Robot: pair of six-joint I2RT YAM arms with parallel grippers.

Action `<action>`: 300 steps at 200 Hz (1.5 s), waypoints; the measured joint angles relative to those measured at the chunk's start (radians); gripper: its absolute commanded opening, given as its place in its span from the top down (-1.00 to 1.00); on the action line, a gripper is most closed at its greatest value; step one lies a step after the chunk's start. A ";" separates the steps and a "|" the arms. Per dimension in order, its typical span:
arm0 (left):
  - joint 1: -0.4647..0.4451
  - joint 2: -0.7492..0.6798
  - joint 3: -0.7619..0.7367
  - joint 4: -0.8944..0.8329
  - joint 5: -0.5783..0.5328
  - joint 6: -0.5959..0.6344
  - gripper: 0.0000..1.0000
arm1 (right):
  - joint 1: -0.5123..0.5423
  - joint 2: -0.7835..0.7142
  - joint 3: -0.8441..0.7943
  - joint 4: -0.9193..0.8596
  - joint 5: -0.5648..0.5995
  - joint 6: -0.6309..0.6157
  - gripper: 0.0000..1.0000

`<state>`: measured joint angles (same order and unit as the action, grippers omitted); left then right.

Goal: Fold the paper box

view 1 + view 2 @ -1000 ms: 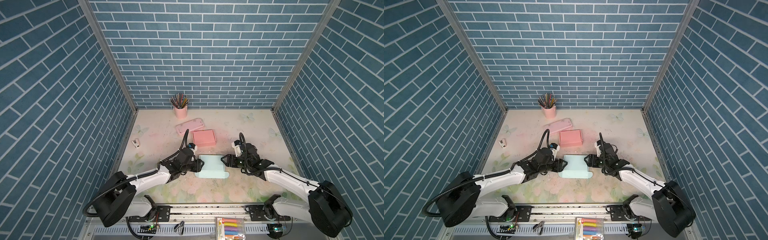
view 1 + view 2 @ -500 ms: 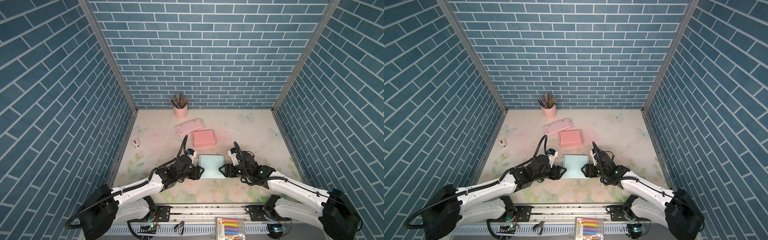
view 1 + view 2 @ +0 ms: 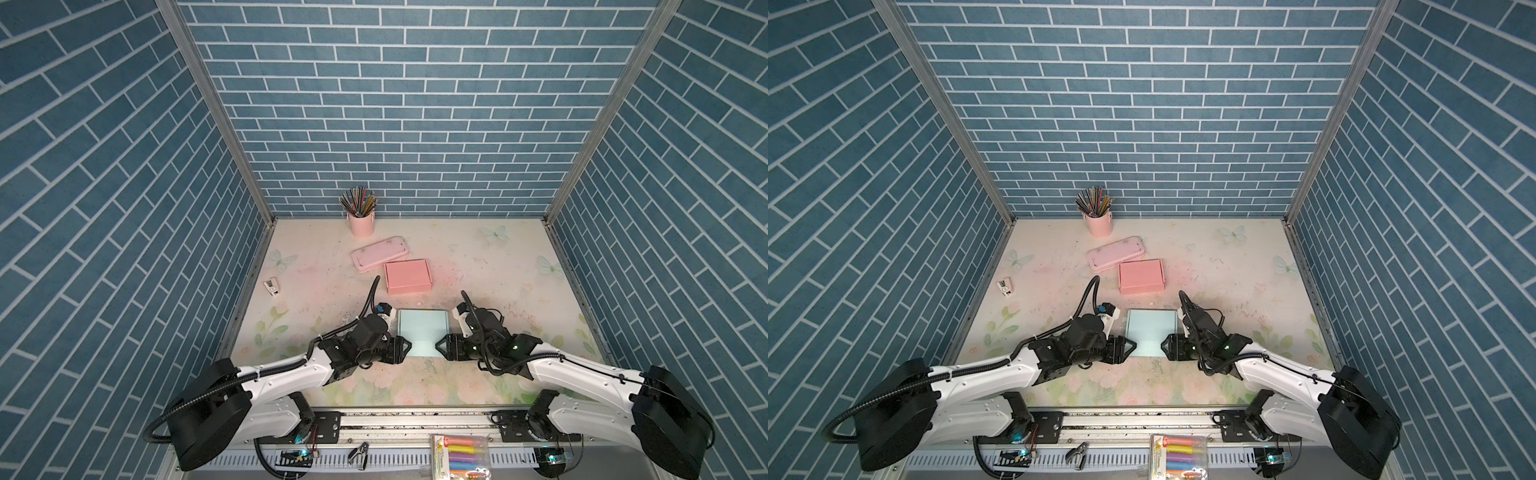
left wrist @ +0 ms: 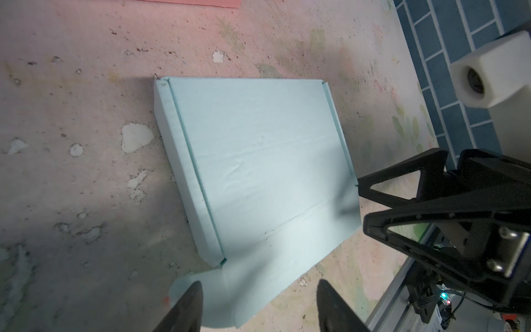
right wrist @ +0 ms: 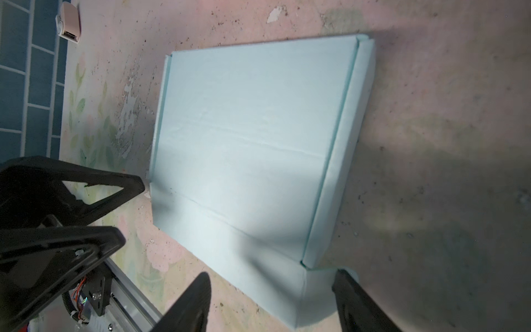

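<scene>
The flap of the paper box, untucked, is flanked by left gripper and right gripper, both spread empty; tucking is judged next.

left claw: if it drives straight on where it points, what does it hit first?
The light blue paper box: the open left claw aims at its near flap's side edge. Past the flap, the right claw faces it. Whether the tips ride over the flap is unclear.
</scene>
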<state>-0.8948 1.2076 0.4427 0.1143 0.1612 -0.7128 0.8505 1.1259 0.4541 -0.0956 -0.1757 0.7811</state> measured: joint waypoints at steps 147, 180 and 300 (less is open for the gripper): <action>-0.055 0.045 0.000 0.027 -0.021 -0.035 -0.16 | 0.047 0.044 -0.002 0.052 0.018 0.033 -0.36; -0.058 0.059 0.000 0.038 -0.027 -0.036 -0.11 | 0.050 0.051 -0.002 0.051 0.035 0.033 -0.35; -0.074 0.082 -0.007 0.048 -0.035 -0.036 -0.05 | 0.064 0.082 0.010 0.045 0.055 0.031 -0.32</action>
<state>-0.9691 1.2896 0.4358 0.1623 0.1257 -0.7486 0.9146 1.2079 0.4641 -0.0509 -0.1207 0.8116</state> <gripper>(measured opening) 0.523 0.657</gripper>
